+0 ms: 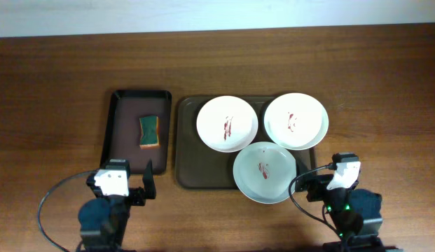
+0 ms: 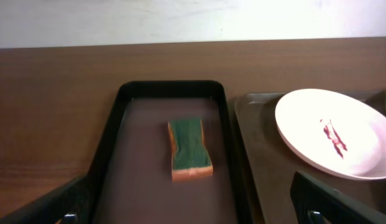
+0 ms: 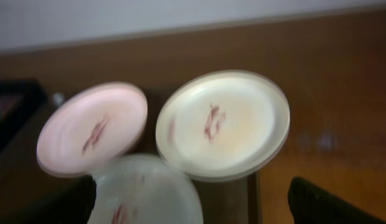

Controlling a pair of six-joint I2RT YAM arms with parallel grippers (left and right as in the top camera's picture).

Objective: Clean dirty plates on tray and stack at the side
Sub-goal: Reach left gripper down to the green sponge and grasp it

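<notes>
Three white plates with red smears lie on the dark brown tray (image 1: 188,140): one at the back left (image 1: 227,123), one at the back right (image 1: 296,121), one at the front (image 1: 265,172) overhanging the tray's front edge. My left gripper (image 1: 146,183) is open and empty at the front end of the small black tray (image 2: 109,155). My right gripper (image 1: 309,183) is open and empty beside the front plate's right edge. The right wrist view shows the three plates blurred, back left (image 3: 93,127), back right (image 3: 224,124), front (image 3: 146,193).
A green-and-orange sponge (image 1: 148,131) lies in the small black-rimmed tray (image 1: 119,119) left of the big tray; it also shows in the left wrist view (image 2: 190,149). Bare wood table (image 1: 56,91) lies all around. A pale wall runs along the far edge.
</notes>
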